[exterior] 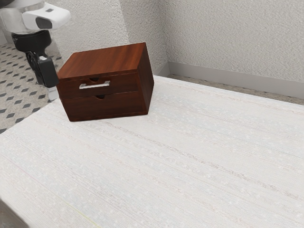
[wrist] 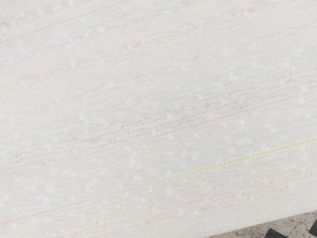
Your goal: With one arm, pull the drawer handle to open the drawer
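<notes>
Pale tabletop [exterior: 190,156] spreads out in front. At its far corner sits the wooden drawer box [exterior: 107,80], its handle [exterior: 95,85] flush and the drawer closed. My gripper [exterior: 49,80] hangs just beside the box, on the exterior view's left; whether it is wide or narrow I cannot tell.

Arm [exterior: 45,16] lowered, end effector [exterior: 47,78] pointing down

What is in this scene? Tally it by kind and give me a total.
Cabinet: 1
Drawers: 2
Handle: 1
Table: 1
Gripper: 1
Total: 6
</notes>
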Action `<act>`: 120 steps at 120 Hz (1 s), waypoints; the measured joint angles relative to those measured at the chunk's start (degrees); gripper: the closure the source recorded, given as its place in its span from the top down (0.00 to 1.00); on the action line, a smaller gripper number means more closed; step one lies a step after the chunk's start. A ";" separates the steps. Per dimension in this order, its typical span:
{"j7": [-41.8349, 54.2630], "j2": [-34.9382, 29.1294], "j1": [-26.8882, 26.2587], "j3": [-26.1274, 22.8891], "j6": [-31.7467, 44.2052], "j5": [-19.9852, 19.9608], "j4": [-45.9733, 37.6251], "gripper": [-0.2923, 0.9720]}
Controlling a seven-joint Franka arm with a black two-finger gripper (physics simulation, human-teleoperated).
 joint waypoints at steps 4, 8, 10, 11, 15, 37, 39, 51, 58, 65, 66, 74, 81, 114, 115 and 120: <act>1.97 -0.02 2.07 0.01 1.94 0.07 -0.03 0.77; 3.84 -0.03 4.30 0.00 3.60 0.16 -0.05 0.77; 4.74 -0.04 5.50 -0.06 4.33 0.22 -0.06 0.77; 5.18 -0.03 6.12 -0.10 4.67 0.27 -0.06 0.77; 6.87 -0.04 8.59 -0.19 5.91 0.35 -0.07 0.77; 13.39 0.02 22.32 -0.25 10.14 -1.42 0.66 0.77; 13.89 0.12 23.48 -0.23 10.37 -1.53 0.62 0.77; 17.67 2.26 30.38 -0.09 12.11 -1.82 0.48 0.77; 20.61 4.23 32.84 -0.01 13.46 -1.83 0.47 0.77; 23.58 5.33 30.22 -0.04 14.82 -1.68 0.51 0.77; 23.97 5.45 29.44 -0.05 14.99 -1.67 0.52 0.77; 26.89 6.16 22.40 -0.16 16.08 -1.84 0.49 0.77; 29.59 6.77 18.68 -0.30 17.04 -1.86 0.53 0.77; 40.73 7.94 20.20 -0.18 23.11 -1.39 -2.60 0.77; 41.01 7.96 20.19 -0.18 23.39 -1.38 -2.83 0.77; 42.36 8.16 20.14 -0.18 24.81 -1.33 -3.93 0.77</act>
